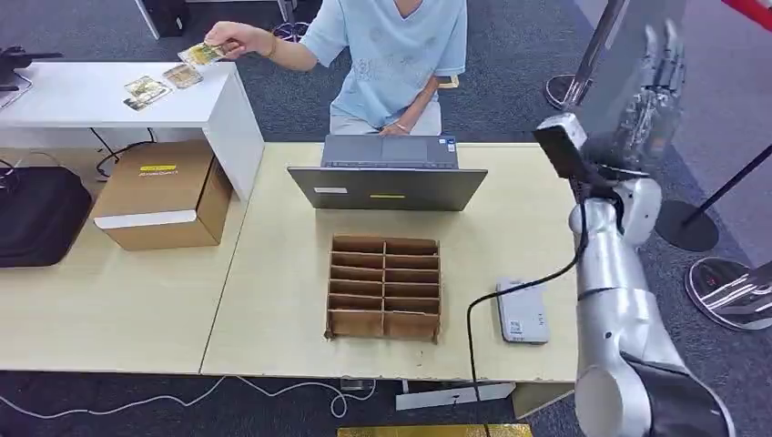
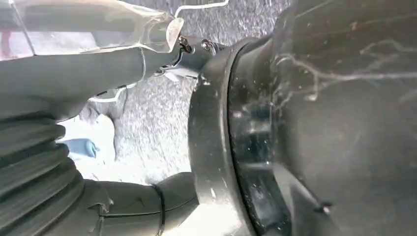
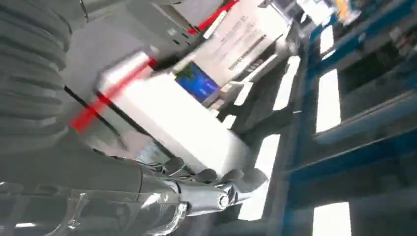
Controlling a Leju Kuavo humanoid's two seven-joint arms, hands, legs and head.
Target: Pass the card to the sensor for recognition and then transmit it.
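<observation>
Task barely begun. Right hand (image 1: 657,73) raised high, fingers spread, holding nothing. Card (image 1: 202,54) is in a person's hand (image 1: 228,38) over the white side table (image 1: 82,96), well apart from the sensor (image 1: 522,311) on the tabletop (image 1: 273,273). Left hand (image 2: 93,73): state unclear. Receive, scan, transmit all remain.

From the divided cardboard tray (image 1: 385,288), bare tabletop (image 1: 282,273) lies open toward 9 o'clock. The open laptop (image 1: 390,175) blocks 12 o'clock; the grey sensor (image 1: 522,312) and the robot's black cable (image 1: 492,300) crowd 3 o'clock.
</observation>
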